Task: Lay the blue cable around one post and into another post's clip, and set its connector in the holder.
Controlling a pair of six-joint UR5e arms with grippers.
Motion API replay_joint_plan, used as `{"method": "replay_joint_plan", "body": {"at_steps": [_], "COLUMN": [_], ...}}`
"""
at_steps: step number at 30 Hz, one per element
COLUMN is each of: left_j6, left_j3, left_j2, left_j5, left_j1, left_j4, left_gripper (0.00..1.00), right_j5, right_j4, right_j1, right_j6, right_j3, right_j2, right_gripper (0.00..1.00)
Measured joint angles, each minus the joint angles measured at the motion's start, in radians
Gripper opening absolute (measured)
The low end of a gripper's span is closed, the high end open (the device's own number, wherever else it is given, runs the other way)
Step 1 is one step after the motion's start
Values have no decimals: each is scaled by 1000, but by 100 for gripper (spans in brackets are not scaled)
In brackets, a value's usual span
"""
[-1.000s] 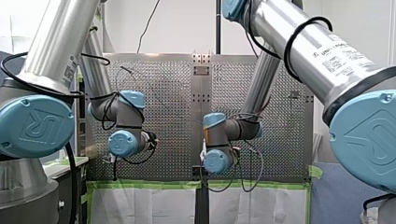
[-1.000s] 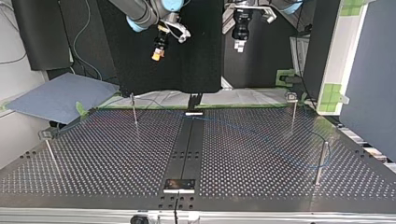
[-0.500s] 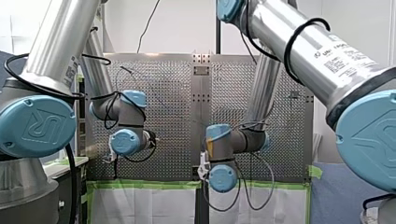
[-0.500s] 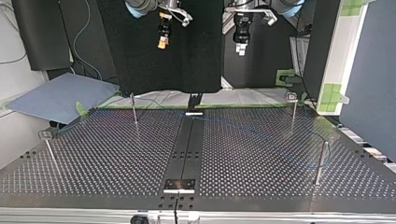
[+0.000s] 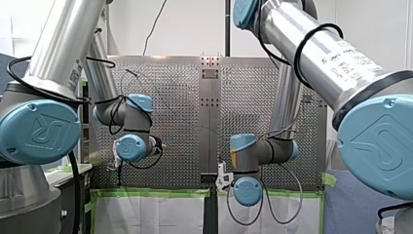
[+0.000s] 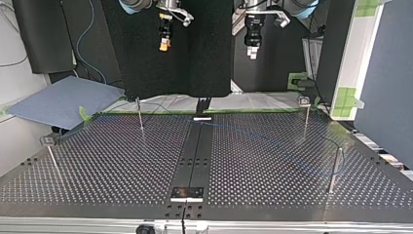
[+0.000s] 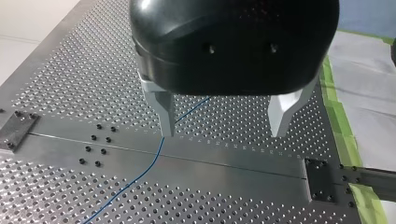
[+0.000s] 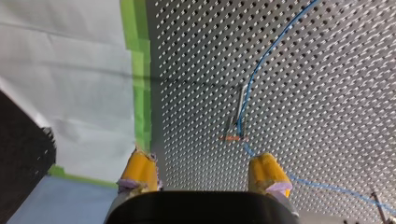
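Since a second ago my right gripper (image 6: 164, 47) has gone up and a bit to the top view's left. In the front view that arm's wrist has swung lower and to the right. My left gripper (image 6: 252, 52) has come down just a little.

My right gripper's yellow pads (image 8: 140, 170) are apart and hold nothing. My left gripper's fingers (image 7: 164, 112) are apart too, with nothing between them.

The blue cable (image 8: 266, 56) lies loose on the table under both grippers. Ahead of my right gripper it runs close by a thin post (image 8: 239, 107). Under my left gripper it crosses the flat middle strip (image 7: 224, 168).

I cannot see the connector, or whether the cable sits in any clip. I think neither arm is working on the cable right now, so one must come back down to grab it.
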Motion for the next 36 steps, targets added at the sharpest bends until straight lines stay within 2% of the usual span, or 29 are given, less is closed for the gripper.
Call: {"method": "replay_joint_plan", "body": {"at_steps": [9,14,20,26,31,36], "left_j6": [3,3,1,-3,-9,-12], "left_j3": [0,0,0,0,0,0], "left_j2": [0,0,0,0,0,0], "left_j5": [8,11,18,32,38,38], "left_j1": [7,11,16,19,19,19], "left_j4": [-1,-1,0,3,-5,-18], "left_gripper": [100,100,100,100,100,100], "right_j5": [-72,-117,-167,-210,-219,-214], "right_j4": [-67,-51,-6,10,12,12], "right_j1": [-7,1,6,10,14,21], "right_j6": [-29,-49,-45,-41,-38,-29], "right_j3": [-50,-91,-113,-115,-115,-115], "right_j2": [-1,-1,-2,-2,-2,-3], "right_gripper": [100,100,100,100,100,100]}}
